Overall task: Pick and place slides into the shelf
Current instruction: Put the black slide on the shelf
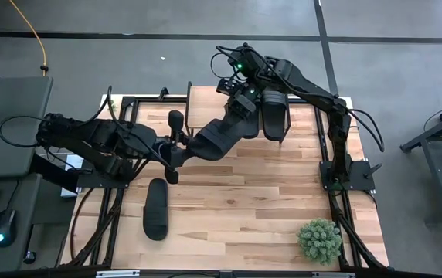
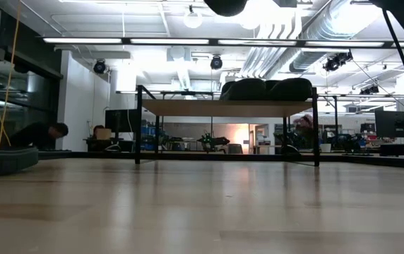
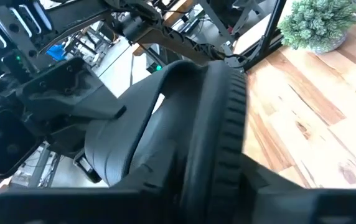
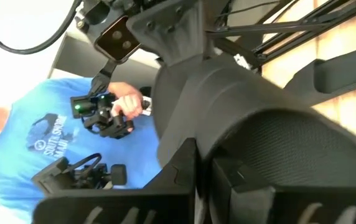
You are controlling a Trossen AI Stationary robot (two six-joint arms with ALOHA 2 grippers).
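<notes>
Black rubber slide (image 1: 219,139) is hanging mid-air between both arms, centre of the high view, above the table (image 1: 244,208). Right gripper (image 1: 242,108) is clamped together on its upper end, close by the shelf (image 1: 205,99). Left gripper (image 1: 176,148) is sitting at its lower-left end with the fingers closing in around it; left wrist view is showing the ribbed sole right at the fingers, so it is reading as a grip, though full contact is hard to confirm.

Other slides: two are lying side by side on the shelf top in the upper middle, and low view is showing two dark humps up there (image 2: 265,89). One more (image 1: 156,208) is lying flat on the table, lower left, well apart from both grippers. Plant (image 1: 319,240) is sitting at lower right.

A person in a blue shirt (image 4: 47,137) is showing in the right wrist view beyond the table, hand (image 4: 127,103) on a small device.

Handling, my judgement: the slide is looking light, soft and bendy, sagging a little between the two holds. Rubber should be grippy, not fragile. Best hold is probably the sole edge at heel or toe, or the strap arch; a pinch on one end alone would likely let it droop and swing, so two ends are making sense for setting it level beside the two already shelved.
</notes>
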